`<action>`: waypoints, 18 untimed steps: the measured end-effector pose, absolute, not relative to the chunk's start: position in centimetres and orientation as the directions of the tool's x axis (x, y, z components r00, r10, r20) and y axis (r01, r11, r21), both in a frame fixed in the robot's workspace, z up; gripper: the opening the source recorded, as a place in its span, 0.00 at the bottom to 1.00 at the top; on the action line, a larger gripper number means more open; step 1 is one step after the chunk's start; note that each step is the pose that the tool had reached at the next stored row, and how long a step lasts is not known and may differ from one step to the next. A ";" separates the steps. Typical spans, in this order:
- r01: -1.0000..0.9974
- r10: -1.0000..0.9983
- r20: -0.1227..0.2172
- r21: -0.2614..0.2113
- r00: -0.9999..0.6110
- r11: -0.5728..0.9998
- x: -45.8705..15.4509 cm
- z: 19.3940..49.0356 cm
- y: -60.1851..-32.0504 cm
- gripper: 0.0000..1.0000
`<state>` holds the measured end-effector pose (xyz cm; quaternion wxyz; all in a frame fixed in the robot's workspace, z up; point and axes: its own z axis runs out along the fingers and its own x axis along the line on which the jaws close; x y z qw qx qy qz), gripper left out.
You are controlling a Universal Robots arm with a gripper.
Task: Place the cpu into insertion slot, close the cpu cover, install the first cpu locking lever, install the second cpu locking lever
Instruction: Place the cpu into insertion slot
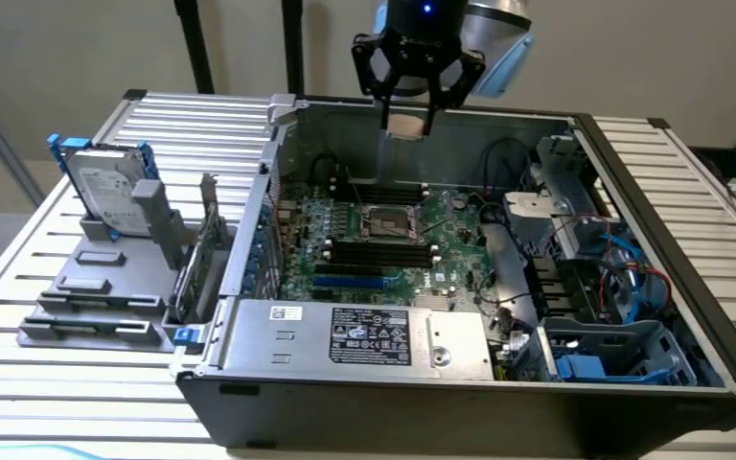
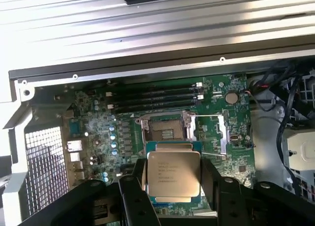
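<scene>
My gripper (image 1: 409, 123) hangs above the motherboard in the open computer case (image 1: 675, 220), shut on the cpu (image 1: 406, 126), a pale tan-silver square chip held flat between the two black fingers. In the wrist view the cpu (image 2: 173, 174) spans the gap of the gripper (image 2: 173, 189), its printed face up. Below it on the green motherboard lies the insertion slot (image 1: 391, 222) (image 2: 165, 130), a dark square socket with a silvery rim, uncovered. The cpu cover (image 2: 209, 134), a thin metal frame, lies flipped open beside the slot. The chip is well above the board, apart from the slot.
Black memory slots (image 1: 375, 254) (image 2: 157, 95) flank the slot. A silver power supply (image 1: 356, 335) fills the case's front. Cables and blue drive bays (image 1: 605, 278) crowd the exterior view's right. A hard drive in a blue caddy (image 1: 106, 187) stands on a grey rack (image 1: 100, 287) outside, left.
</scene>
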<state>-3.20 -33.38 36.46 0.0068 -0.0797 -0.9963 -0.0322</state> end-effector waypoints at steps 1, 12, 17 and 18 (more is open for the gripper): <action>0.177 0.176 0.019 0.063 -0.984 0.982 -3.2 36.5 -33.4 0.54; 0.369 0.368 0.019 0.063 -0.929 0.927 -3.2 36.3 -33.4 0.54; 0.451 0.450 0.019 0.063 -0.893 0.891 -3.2 36.2 -33.4 0.54; 0.467 0.466 0.019 0.063 -0.884 0.882 -3.2 36.2 -33.4 0.54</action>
